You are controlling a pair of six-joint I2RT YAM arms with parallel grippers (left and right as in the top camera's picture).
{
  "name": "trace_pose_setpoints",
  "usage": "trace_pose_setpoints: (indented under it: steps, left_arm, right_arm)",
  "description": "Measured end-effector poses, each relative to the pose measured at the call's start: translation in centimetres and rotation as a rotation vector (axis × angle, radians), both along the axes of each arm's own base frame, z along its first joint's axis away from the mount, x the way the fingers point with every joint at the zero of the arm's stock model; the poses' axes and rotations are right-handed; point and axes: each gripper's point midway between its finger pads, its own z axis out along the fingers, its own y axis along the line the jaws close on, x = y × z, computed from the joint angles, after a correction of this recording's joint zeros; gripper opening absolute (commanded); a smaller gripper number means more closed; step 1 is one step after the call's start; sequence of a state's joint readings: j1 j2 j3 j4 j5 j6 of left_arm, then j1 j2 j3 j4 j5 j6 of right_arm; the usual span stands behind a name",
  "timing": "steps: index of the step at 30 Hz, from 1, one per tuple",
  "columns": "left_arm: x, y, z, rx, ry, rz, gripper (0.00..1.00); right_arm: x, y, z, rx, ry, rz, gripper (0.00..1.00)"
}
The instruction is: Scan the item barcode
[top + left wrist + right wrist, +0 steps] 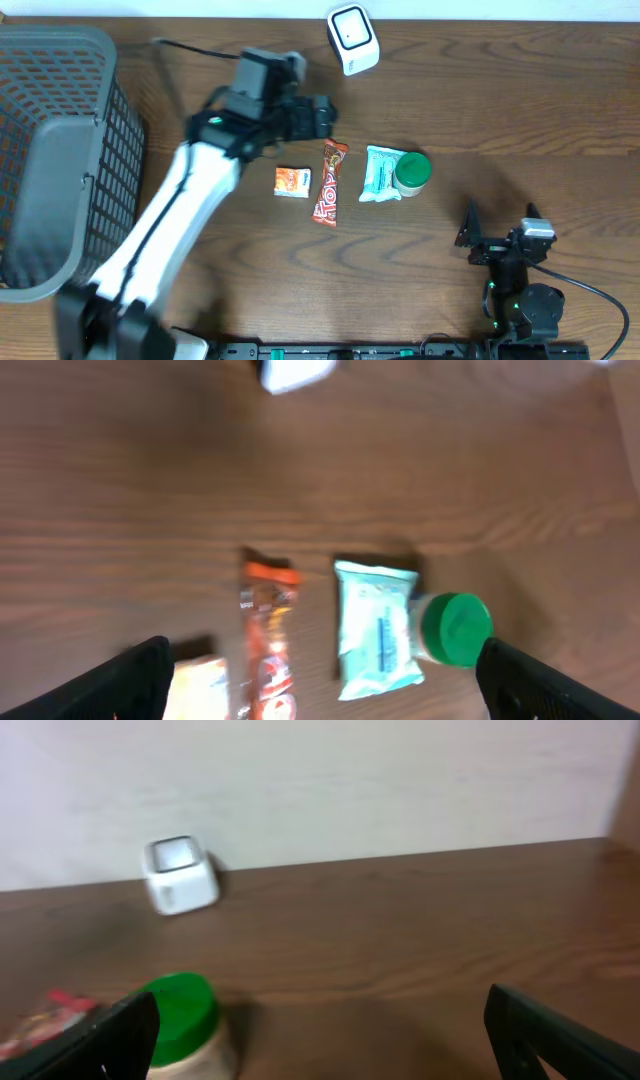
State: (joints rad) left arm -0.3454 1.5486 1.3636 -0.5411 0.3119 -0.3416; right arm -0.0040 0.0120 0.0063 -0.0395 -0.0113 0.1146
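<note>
Item row: lying in a line across the middle of the tabletop, none lifted, being a small orange-and-white paper packet (292,181), a long orange-and-red foil snack bar (328,182), a teal-and-white soft plastic wipes pack (381,173) and a squat cream jar with a green lid (411,172).
Item in hand: judging the snack bar or the wipes pack likeliest, both sitting just under the left end effector; not being able to tell which.
Left end effector (322,117): hovering released over the far side of the row, fingers spread wide, gripping nothing.
Right end effector (497,235): resting near the right end of the near edge, fingers spread wide, empty.
Handling: judging all four light; foil likely sliding and crinkling under a pinch, the pack likely sagging if taken by one end, the jar rigid but prone to rolling once tipped.
Hold point: favouring a pinch across the narrow width at mid-length for bar or pack, keeping the printed faces uncovered.
Barcode: not showing on any upper face, the close view being too blurred to read.
Scanner: white boxy barcode scanner (353,38) sitting at the middle of the far edge, well apart from the row.
Basket: grey plastic mesh basket (60,150) occupying the left edge.
In the way: nothing lying between row and scanner; packet sitting just beside the bar, jar appearing to touch the pack, so risking a nudge to a neighbour.
</note>
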Motion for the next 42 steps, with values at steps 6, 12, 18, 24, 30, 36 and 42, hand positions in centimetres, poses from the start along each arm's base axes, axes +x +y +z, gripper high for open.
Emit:
trace_pose_setpoints:
  steps: [6, 12, 18, 24, 30, 36, 42]
  left_arm:
    - [-1.1, 6.3, 4.9, 0.100, -0.129, 0.150, 0.98]
    - [-2.6, 10.6, 7.1, 0.211, -0.192, 0.289, 0.98]
    - [-2.8, 11.8, 6.9, 0.263, -0.186, 0.330, 0.98]
    - [-3.3, 12.2, 6.4, 0.288, -0.160, 0.338, 0.98]
    - [-3.9, 12.5, 5.7, 0.306, -0.125, 0.334, 0.98]
    - [-3.9, 12.5, 5.7, 0.306, -0.123, 0.333, 0.98]
    - [-3.9, 12.5, 5.7, 0.306, -0.123, 0.333, 0.98]
  right_arm:
    - [-0.9, 2.1, -1.1, 0.048, 0.117, 0.116, 0.99]
    - [-2.7, 1.2, 1.7, 0.067, 0.292, 0.059, 0.99]
    - [-2.5, 1.9, 4.2, 0.017, 0.610, 0.116, 0.99]
    - [0.3, 4.2, 3.5, -0.021, 0.950, 0.311, 0.99]
    - [3.7, 6.0, 1.8, -0.167, 1.027, 0.572, 0.99]
    - [5.8, 6.6, -1.0, -0.332, 1.050, 0.781, 0.99]
    - [7.5, 6.9, -2.4, -0.422, 1.018, 0.892, 0.99]
